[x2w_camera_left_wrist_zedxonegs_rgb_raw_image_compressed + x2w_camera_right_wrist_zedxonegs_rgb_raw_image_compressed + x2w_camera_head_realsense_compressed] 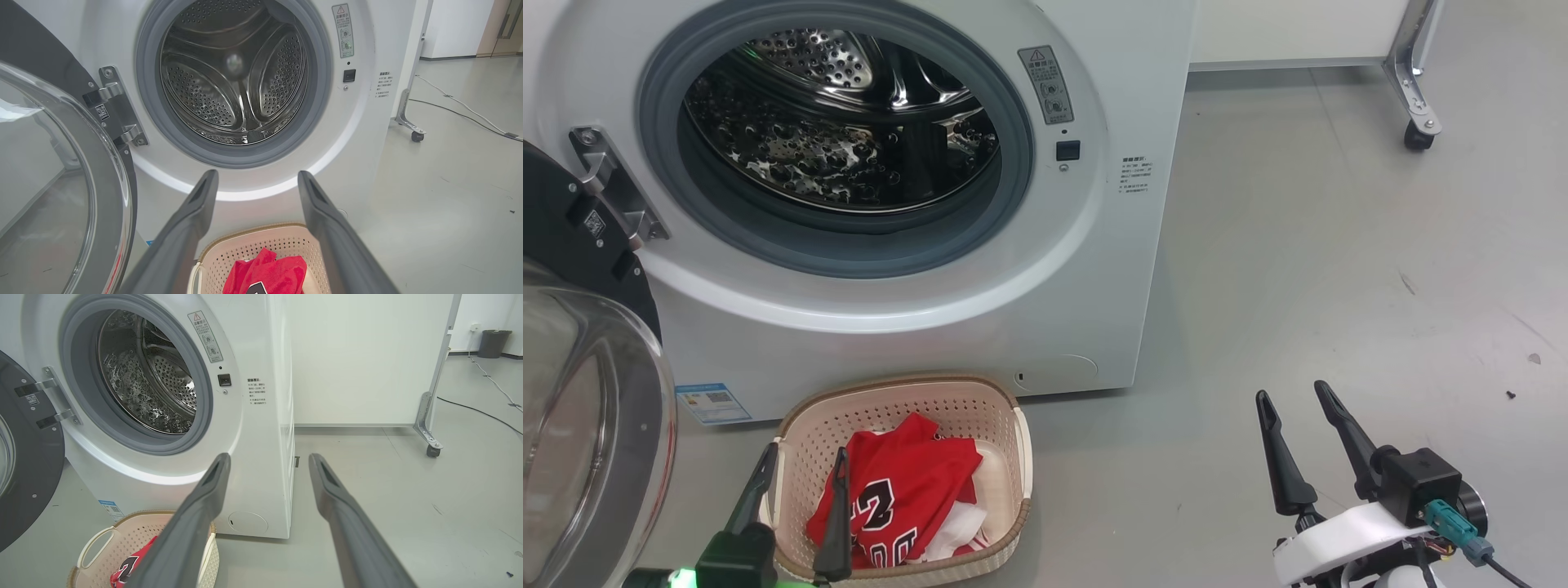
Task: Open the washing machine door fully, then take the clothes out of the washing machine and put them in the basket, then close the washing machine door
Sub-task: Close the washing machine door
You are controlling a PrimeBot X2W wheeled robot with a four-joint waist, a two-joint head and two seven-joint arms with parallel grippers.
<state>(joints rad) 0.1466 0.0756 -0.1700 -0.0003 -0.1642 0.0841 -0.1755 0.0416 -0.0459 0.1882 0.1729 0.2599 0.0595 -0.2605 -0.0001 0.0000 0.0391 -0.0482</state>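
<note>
The white washing machine (1094,212) (367,134) (261,457) stands with its round black door (580,392) (61,179) (24,465) swung wide to the left, and its steel drum (841,122) looks bare. On the floor before it sits the cream basket (1005,425) (245,253) (122,535) holding the red clothes (907,482) (278,273) (126,567). My left gripper (800,461) (257,177) hovers open over the basket's left side with nothing between its fingers. My right gripper (1294,394) (269,459) stands open above the bare floor to the right of the machine.
Grey floor (1339,269) stretches right of the machine. A white panel on a castor foot (1417,122) (429,445) stands at the back right, with a cable (482,412) trailing across the floor and a dark bin (494,343) far behind.
</note>
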